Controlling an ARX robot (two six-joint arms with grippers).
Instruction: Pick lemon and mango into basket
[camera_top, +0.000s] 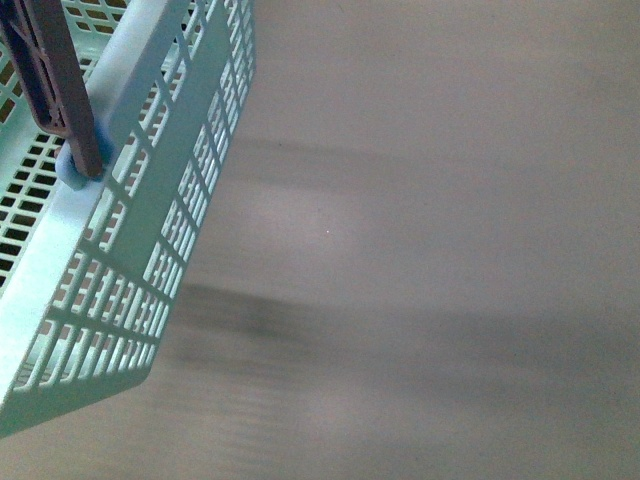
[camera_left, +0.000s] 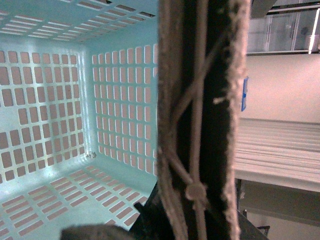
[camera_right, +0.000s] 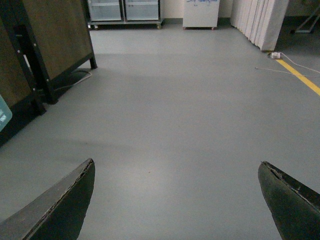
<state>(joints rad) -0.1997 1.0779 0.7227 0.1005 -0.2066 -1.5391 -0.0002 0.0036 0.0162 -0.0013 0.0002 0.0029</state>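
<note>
Front view: the basket (camera_top: 130, 230) occupies the ten o'clock quarter, tilted, its slotted teal wall running from twelve down toward eight o'clock. The brownish-purple handle (camera_top: 55, 80) is pinned to the rim at about ten o'clock. The rest is bare grey floor (camera_top: 450, 250), blurred. No arm, lemon or mango appears here. Left wrist view: the camera looks into the basket, and the lattice walls and the part of the bottom that shows hold no fruit. The basket's dark handle, with moulded crossing ribs, blocks the near field. It cannot be told if the left gripper is open or closed. Right wrist view: the right gripper (camera_right: 176, 163) stands with its fingers wide apart and nothing between them, over open floor, with a dark-framed board stand (camera_right: 45, 45) in view. Lemon and mango are absent here too, so their location is not established. Assessment: a lemon is judged firm, light and prone to slip or roll on its glossy skin, and is best taken across its short axis at the middle. The mango is judged heavier and liable to bruise, so the hold should be across its narrow width at mid-length, with moderate force. The basket is judged light, fairly stiff plastic, and the handle is its proper hold.
</note>
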